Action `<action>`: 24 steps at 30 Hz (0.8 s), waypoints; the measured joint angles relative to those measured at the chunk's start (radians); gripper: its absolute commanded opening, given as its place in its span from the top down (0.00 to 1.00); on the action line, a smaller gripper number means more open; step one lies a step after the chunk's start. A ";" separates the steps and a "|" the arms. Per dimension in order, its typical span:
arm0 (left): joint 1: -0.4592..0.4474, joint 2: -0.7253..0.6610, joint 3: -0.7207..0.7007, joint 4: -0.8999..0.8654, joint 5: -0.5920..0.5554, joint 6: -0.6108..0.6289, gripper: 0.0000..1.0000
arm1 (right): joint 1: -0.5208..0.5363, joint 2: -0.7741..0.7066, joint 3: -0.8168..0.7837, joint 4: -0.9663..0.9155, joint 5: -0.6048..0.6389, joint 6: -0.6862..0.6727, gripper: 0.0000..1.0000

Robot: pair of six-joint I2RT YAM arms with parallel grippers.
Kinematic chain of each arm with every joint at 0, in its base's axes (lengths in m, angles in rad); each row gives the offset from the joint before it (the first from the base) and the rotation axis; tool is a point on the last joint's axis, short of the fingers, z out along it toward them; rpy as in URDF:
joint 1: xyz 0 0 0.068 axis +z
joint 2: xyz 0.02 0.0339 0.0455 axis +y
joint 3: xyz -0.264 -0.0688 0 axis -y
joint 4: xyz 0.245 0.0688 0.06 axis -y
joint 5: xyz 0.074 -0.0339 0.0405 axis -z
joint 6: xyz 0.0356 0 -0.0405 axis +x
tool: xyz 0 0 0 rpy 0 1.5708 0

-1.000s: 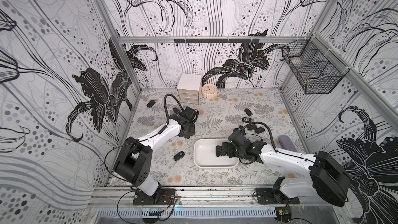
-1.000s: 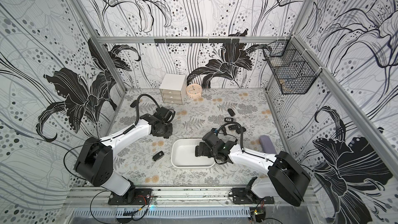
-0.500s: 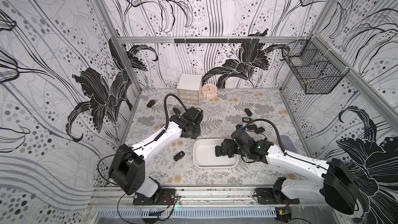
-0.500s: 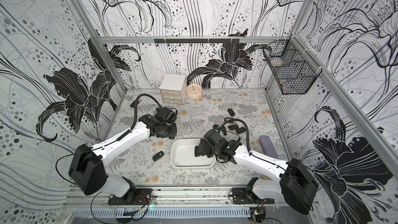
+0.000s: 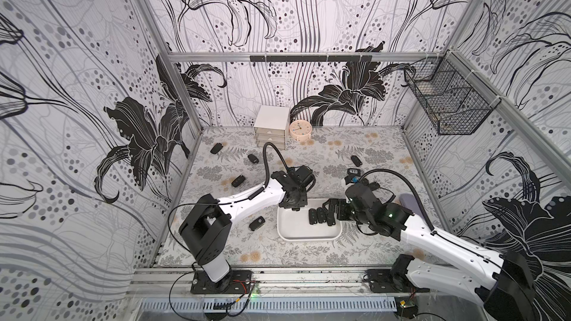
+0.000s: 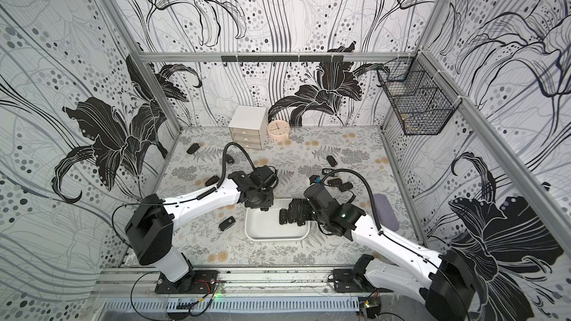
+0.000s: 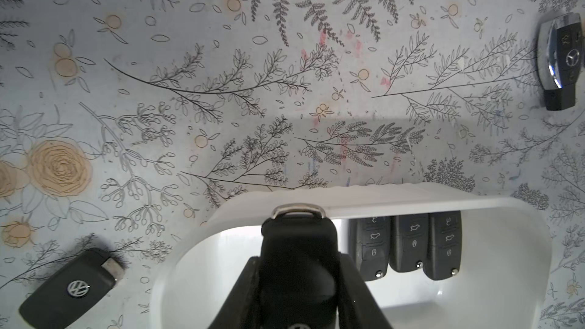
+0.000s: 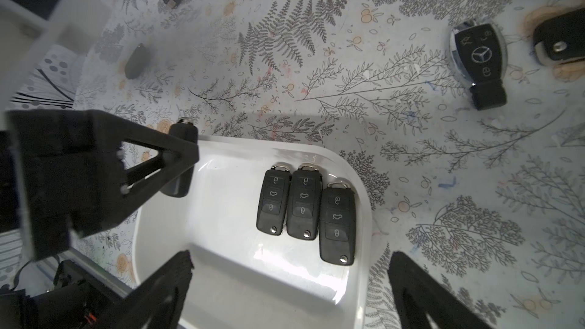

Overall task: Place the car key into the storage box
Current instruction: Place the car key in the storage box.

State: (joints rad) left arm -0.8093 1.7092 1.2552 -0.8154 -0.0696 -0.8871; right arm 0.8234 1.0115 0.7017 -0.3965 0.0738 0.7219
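Compared with a second ago, the left gripper (image 5: pixel 294 206) is lower in the frame, no longer over mid-counter but at the upper left corner of the storage box (image 5: pixel 309 238). The right gripper (image 8: pixel 290 255) is a little further right. The left gripper's jaws are pinched on the car key (image 7: pixel 297 242), which hangs in the air over the box's rim. Its ring end appears to reach past the edge, above the counter (image 7: pixel 285 90). The right gripper is spread wide and empty, hovering above three key fobs (image 8: pixel 304 204) lined up in the right half of the box. To release well, the left arm probably needs to carry the key further inward over the bare white floor. It should then come low before letting go, staying left of the fobs and the other gripper.
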 measured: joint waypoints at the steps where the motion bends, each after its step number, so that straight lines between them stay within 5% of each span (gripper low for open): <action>1: -0.010 0.019 0.007 0.005 -0.002 -0.010 0.71 | -0.002 -0.017 -0.009 -0.003 -0.007 -0.006 0.00; 24: -0.074 0.127 0.024 0.047 -0.015 -0.091 0.71 | -0.007 -0.127 -0.068 -0.063 -0.030 -0.009 0.00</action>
State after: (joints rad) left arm -0.8833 1.8362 1.2793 -0.7681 -0.0845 -0.9779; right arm 0.8162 0.8841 0.6334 -0.4599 0.0437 0.7132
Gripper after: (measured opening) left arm 0.350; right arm 0.999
